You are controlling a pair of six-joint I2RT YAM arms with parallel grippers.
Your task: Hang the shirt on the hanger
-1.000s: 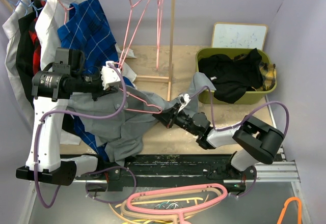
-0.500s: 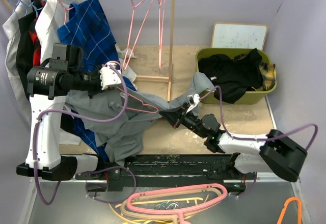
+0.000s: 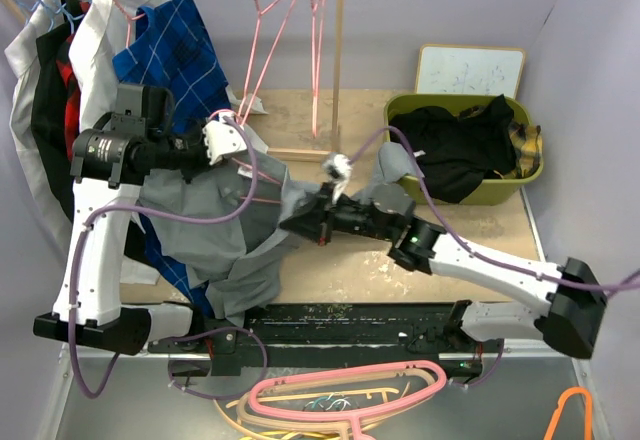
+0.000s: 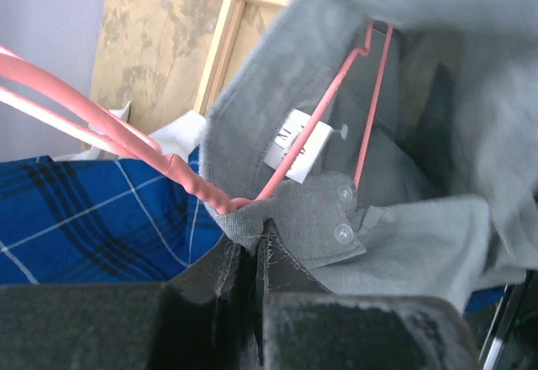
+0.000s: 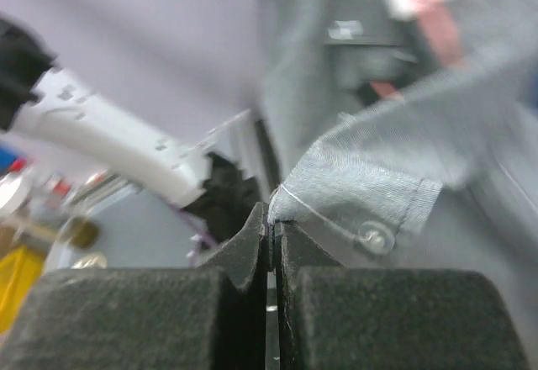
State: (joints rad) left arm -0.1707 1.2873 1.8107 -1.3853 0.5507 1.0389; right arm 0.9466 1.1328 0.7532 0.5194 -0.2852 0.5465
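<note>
— Left end effector [image 4: 256, 248], what's it doing?

— Pressed together on the collar band of the soft mid-grey button-up shirt [image 4: 471, 134]. The twisted neck of the thin pink wire hanger [image 4: 334, 92] runs right down to those fingertips. Can't tell whether the wire is inside the pinch as well. Beyond the tips, one hanger arm goes in under the collar, past the white label. A blue shirt with white checks [image 4: 84, 219] hangs just to one side.

— And the right end effector [image 5: 271, 223]?

— That's the change. A second ago its jaws stood a little apart. Now they're shut tight, nipping a hemmed edge of the same cloth, with a button just beside the tips. The whole right arm has also stretched out across the worktop, so its tip has slid closer to the left one.

— The left one moved?

— Hardly. It has kept its hold up at the collar.

— Meaning for the job?

— I'd say both ends have cloth now, collar on one side and a front edge on the other. The shirt sags between and below them, only partly on the wire. Likely next is drawing that edge over the hanger's shoulder. The risk is thin fabric slipping from such a shallow nip.
</note>
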